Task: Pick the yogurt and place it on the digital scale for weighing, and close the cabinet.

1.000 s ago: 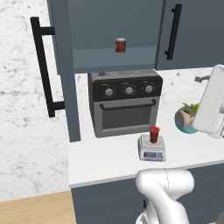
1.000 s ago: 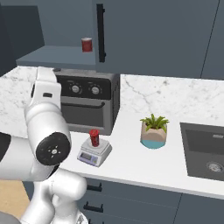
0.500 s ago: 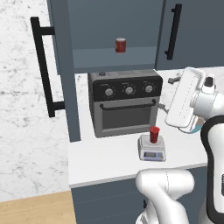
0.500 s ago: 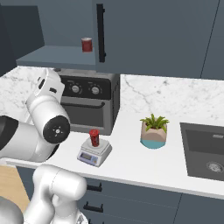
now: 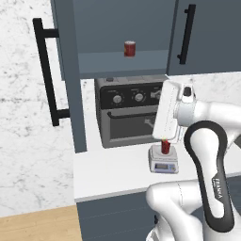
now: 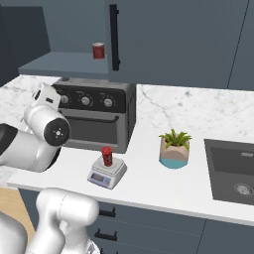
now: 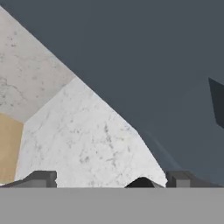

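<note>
**Swinging the open door shut**

Closing the cabinet (image 5: 66, 70) looks like the step in hand, since in the left base view the yogurt (image 5: 165, 146) already stands on the digital scale (image 5: 164, 160), on the counter in front of the toaster oven (image 5: 127, 110). The left door stands swung out, its black bar handle (image 5: 47, 77) facing the room, and a red can (image 5: 130, 48) sits on the exposed shelf.

In the right base view the yogurt (image 6: 106, 156) sits upright on the scale (image 6: 106, 173), with a potted plant (image 6: 174, 148) well apart to its right.

In the hand view the two fingertips (image 7: 41, 178) stand wide apart, holding nothing (dark cabinet face and marble lie ahead).

To do it well, I judge the arm should push the door's outer face near the handle edge, sweeping steadily and keeping clear of the scale.
</note>
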Robot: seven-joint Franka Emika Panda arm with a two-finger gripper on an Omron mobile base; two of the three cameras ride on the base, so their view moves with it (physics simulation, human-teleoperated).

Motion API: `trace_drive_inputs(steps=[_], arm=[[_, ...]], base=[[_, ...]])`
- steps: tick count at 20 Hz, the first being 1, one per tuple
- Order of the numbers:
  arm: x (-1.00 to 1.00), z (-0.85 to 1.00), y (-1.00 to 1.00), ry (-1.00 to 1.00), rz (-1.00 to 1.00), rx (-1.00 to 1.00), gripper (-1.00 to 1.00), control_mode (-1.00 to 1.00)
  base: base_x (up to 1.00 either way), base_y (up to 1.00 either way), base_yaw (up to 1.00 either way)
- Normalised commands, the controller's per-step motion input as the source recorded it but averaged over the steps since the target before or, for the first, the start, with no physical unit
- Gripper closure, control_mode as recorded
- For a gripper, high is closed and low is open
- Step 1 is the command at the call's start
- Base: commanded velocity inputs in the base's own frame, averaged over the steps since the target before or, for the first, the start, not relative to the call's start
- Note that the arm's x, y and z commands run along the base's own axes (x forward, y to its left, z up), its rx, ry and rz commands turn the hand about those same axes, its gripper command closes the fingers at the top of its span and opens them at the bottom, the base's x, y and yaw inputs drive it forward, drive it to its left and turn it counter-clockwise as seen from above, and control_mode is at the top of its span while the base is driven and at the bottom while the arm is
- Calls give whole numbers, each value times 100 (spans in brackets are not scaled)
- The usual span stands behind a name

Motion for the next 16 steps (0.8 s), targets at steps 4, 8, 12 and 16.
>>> trace_drive_inputs(steps=[4,8,12,16], arm=[[0,-100,100,-12,-2,24,-100,-100],[27,-100,100,-5,-5,17,-100,-100],[7,-100,97,-15,0,43,-100,-100],[-11,-94,96,-35,0,40,-100,-100]], base=[[0,0,0],[0,0,0],[0,0,0],[0,0,0]])
